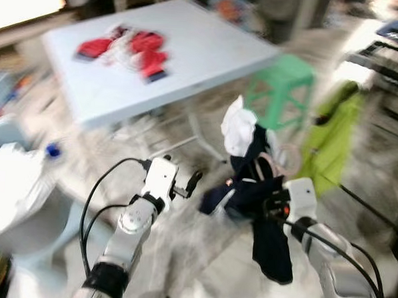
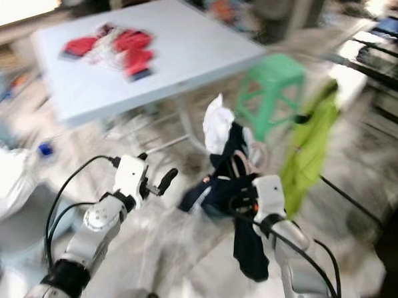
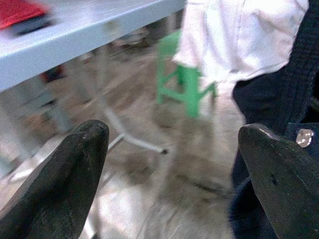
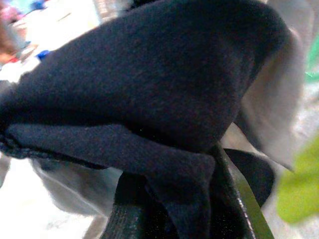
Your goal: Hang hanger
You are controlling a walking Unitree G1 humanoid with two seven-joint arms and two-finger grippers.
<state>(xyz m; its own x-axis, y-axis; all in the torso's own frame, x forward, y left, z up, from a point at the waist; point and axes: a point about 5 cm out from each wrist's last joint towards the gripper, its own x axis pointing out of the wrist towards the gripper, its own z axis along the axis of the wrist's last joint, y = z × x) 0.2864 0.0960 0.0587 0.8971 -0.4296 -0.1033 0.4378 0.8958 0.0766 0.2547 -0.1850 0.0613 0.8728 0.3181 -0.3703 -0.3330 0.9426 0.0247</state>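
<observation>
Hanging not yet done: my right pincer (image 1: 274, 208) is clamped on the dark navy and white garment (image 1: 254, 185), carried mid-air near the black rack (image 1: 384, 62); left pincer (image 1: 187, 183) gapes empty.

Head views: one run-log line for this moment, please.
right gripper: carrying navy-and-white garment | left gripper: jaws open, empty | blurred

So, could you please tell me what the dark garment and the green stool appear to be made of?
The dark garment looks like soft, matt navy knit or fleece, with a fuzzy nap. The green stool looks like moulded plastic, uniform in colour, though blur leaves that uncertain.
</observation>
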